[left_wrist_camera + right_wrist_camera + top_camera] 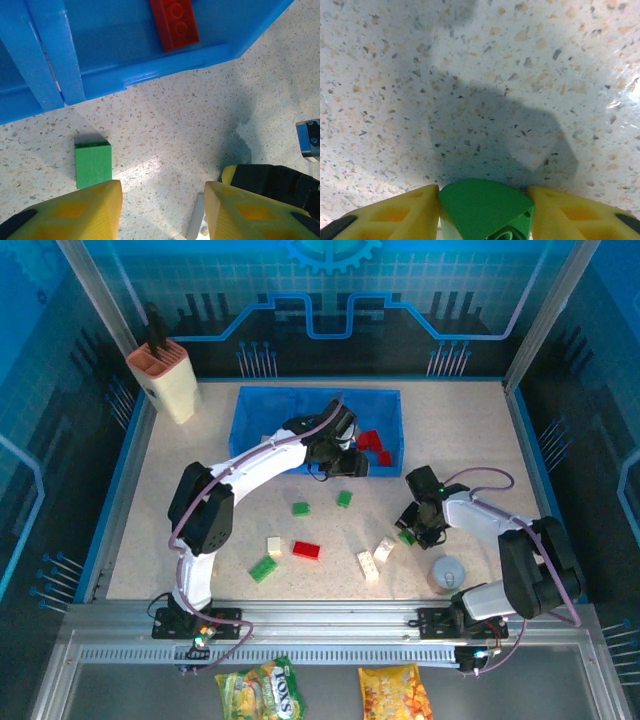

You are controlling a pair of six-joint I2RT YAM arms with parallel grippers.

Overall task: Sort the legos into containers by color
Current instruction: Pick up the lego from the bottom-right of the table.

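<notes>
**One green lego between the fingers, tray run ahead**

One green lego [482,212] is between the right gripper's [482,192] closing yellow fingers [395,215], still on the speckled table [380,75]. It sits skewed, a corner pointing ahead of the fingertips. I can't tell its long axis, as the rear is cut off. Squeeze firmly, carry level, release low inside the blue tray [150,67]. The left gripper [163,190] stands apart, empty, with a loose green brick [93,165] just ahead of its left finger.
</notes>
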